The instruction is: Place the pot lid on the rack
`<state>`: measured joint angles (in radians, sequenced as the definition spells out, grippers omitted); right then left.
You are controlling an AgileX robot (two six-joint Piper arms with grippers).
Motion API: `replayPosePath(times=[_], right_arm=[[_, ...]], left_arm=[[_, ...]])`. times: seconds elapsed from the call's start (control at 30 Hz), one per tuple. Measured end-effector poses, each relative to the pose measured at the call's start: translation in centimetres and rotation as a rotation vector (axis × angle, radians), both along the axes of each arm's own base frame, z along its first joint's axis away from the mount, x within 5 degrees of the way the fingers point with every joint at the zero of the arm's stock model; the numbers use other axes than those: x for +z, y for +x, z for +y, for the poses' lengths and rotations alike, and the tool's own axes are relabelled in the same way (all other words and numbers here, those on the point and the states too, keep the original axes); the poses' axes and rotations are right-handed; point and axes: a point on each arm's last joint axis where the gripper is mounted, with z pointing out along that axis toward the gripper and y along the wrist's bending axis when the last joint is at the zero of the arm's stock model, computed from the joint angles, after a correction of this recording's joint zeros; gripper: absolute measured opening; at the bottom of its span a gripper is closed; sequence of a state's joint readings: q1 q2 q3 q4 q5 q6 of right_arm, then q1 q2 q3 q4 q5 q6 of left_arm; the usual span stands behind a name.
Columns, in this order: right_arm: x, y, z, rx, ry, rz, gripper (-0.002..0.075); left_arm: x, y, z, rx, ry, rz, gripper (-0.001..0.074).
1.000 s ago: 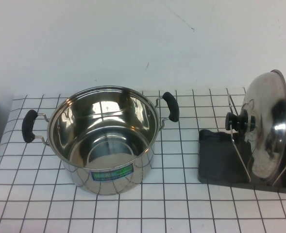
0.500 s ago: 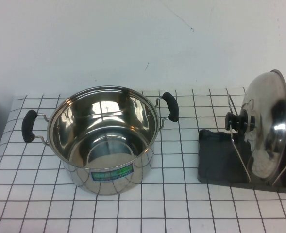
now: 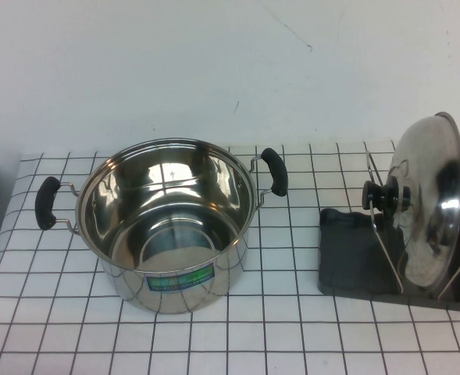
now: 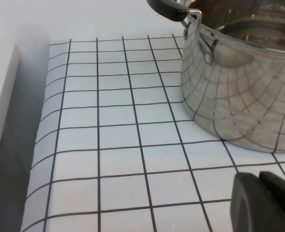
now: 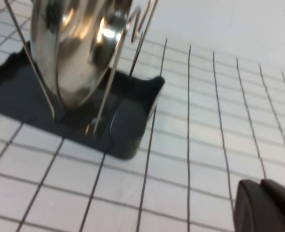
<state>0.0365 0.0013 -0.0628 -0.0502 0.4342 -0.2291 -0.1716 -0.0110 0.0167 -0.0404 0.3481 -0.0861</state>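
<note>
The pot lid stands on edge in the rack, its rim down in the dark grey tray and its dome held between the thin wire loops; the black knob at its centre faces the steel pot, which sits well apart from the rack on the gridded table; the pot is open at the top, with two black handles and a green label on its near wall. Neither arm shows in the high view; each tool appears only in its own wrist view. The left tool is clenched with nothing between its dark fingertips, well above the bare table, with the pot near and ahead of it, the curved steel wall mirroring the grid lines and one black handle showing at the pot's rim; a pale raised edge borders the table well off to the far side from the pot. The right tool is likewise clenched and grasps nothing; it hangs over the table clear of the rack, which lies ahead of it and apart from it; from there the lid shows as a shiny bulge standing between two wire loops, its lower edge resting in the tray, and nothing touches either tool.
</note>
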Motion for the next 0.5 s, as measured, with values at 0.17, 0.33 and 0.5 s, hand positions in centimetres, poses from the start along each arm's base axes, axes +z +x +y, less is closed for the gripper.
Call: replayPosePath(times=[0.17, 0.33, 0.5], right_arm=[[-2.3, 0.1, 0.0, -0.006, 0.014, 0.038, -0.0002], [-2.2, 0.3, 0.1, -0.009, 0.04, 0.013, -0.0002], [-2.2, 0.3, 0.1, -0.017, 0.066, 0.012, -0.0002]], left_arm=[[0.0, 0.0, 0.0, 0.0, -0.004, 0.001, -0.0002], [0.0, 0.0, 0.0, 0.0, -0.004, -0.001, -0.0002], [0.0, 0.0, 0.0, 0.0, -0.004, -0.001, -0.0002]])
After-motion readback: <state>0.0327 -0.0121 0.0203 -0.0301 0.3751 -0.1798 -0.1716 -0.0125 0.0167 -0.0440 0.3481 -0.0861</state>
